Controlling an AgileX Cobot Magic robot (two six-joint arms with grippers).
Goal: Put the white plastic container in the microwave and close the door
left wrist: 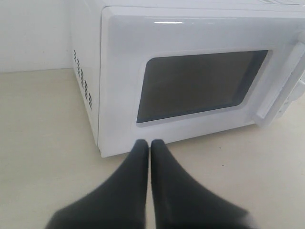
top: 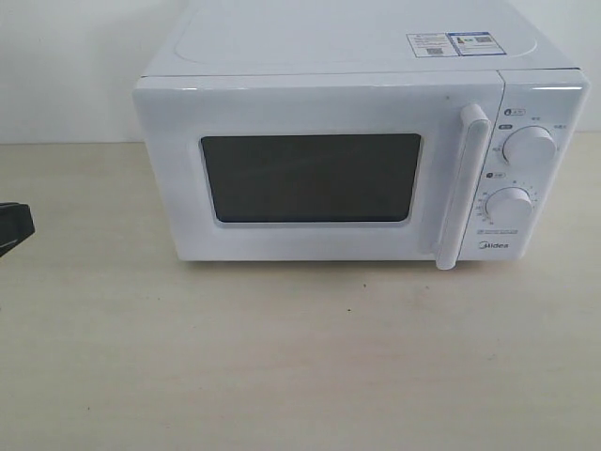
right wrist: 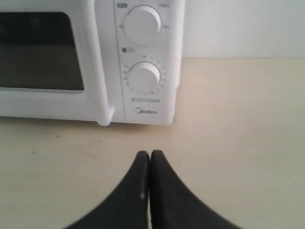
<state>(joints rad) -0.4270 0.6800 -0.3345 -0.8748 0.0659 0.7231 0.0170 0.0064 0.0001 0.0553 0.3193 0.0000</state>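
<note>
— Pale wooden bench [top: 282, 376], plain white wall [top: 56, 66] behind. What do you make of it?

— Starting at the left: the left gripper [left wrist: 148, 142] is held well above the bench, jaws pressed together with nothing between them, pointing at the near corner of the microwave [top: 329, 47].

— And the door?

— The door [top: 178, 169] sits flush with the front, fully shut. Its window [top: 310, 178] is too dark to see through.

— So where is the white plastic container?

— Not in sight from any camera, and not on the part of the bench that shows. It may be inside; I cannot tell.

— Further right?

— The long bar handle [top: 462, 188], then the two dials [top: 529, 147]. In front of them is the right gripper [right wrist: 149, 153], also clenched on nothing and clear of the microwave.

— Which step, then?

— My guess is that the job is either finished or not yet started. If not started, a gripper must part its jaws, catch the handle and swing the door out. The right one looks nearer.
</note>
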